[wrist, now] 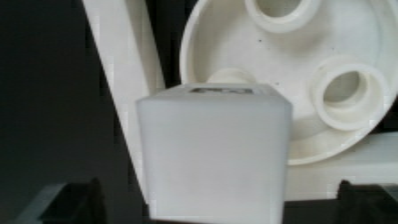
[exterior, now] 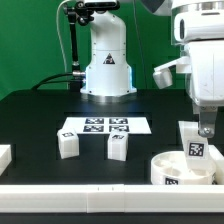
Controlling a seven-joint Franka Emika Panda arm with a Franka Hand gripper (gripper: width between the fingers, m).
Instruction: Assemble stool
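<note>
Leg fitting is in hand, we judge. The pincer (exterior: 205, 130) is open around one leg (exterior: 192, 143) just above the seat (exterior: 158, 168). The next move is calling for closing the fingers on that leg. A second leg (exterior: 68, 143) and a third leg (exterior: 118, 146) are sitting on the bench (exterior: 40, 120), well apart from the seat. Everything is showing as smooth white plastic: the legs stubby and blocky, the seat a thick round disc.

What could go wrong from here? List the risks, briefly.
1. In the wrist view the leg at the gripper lies beside the seat's holes, not over one. Pushing down now may jam or tilt it.
2. An off-centre push could slide the seat across the table.
3. The grip is not yet closed, so the leg might slip.
</note>
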